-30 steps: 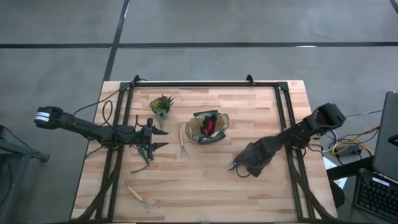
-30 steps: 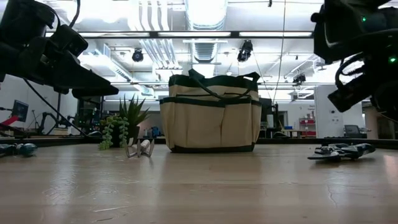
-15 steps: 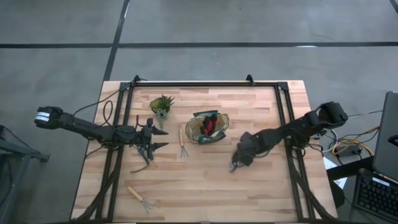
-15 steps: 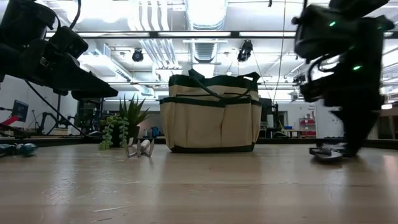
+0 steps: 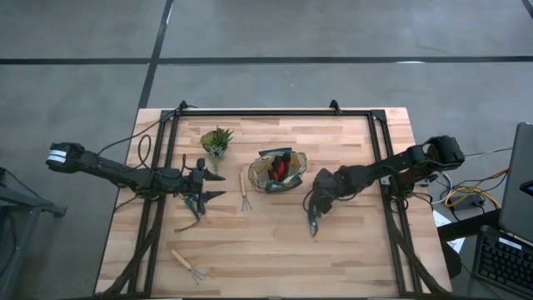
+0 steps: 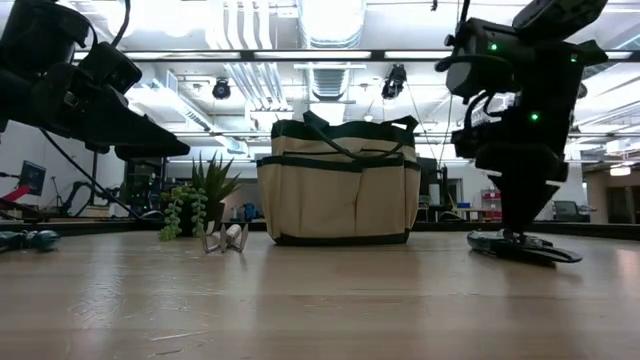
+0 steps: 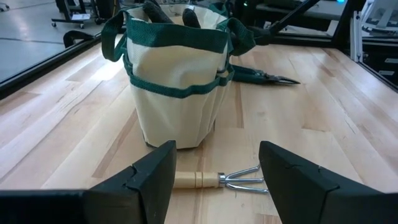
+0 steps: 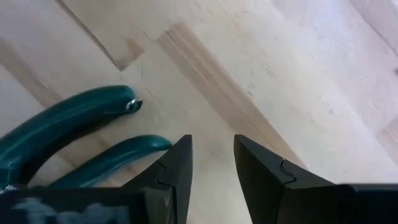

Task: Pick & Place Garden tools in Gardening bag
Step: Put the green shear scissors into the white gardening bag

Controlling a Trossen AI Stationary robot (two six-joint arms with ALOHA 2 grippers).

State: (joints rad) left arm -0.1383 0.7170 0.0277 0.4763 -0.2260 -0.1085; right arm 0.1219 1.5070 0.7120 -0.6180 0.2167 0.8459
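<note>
The tan gardening bag (image 5: 277, 171) with green trim stands mid-table with the red-and-black glove (image 5: 281, 167) inside. The pruning shears (image 5: 313, 225) lie flat to its right, also seen in the low view (image 6: 520, 248). My right gripper (image 5: 316, 208) points down just over their green handles (image 8: 81, 118), fingers slightly apart with bare wood between them. One fork (image 5: 244, 192) lies left of the bag, another (image 5: 189, 265) near the front edge. My left gripper (image 5: 213, 196) is open and empty, raised above the table and facing the first fork (image 7: 217, 180). My right gripper points down beside the free ends of the shears' handles (image 8: 152, 144), which lie flat on the table. I cannot tell whether its finger (image 8: 177, 163) touches them. Nothing is between the fingers.
A small spiky green plant (image 5: 216, 140) stands left of the bag at the back. A dark frame rail (image 5: 266, 112) runs along the table's far edge and sides. Bare wood lies at the front middle and right.
My right gripper has gone toward the table's left, toward the bag, and now stands pointing down over the shears' handles. In the low view the shears have shifted a little to the left along the table.
</note>
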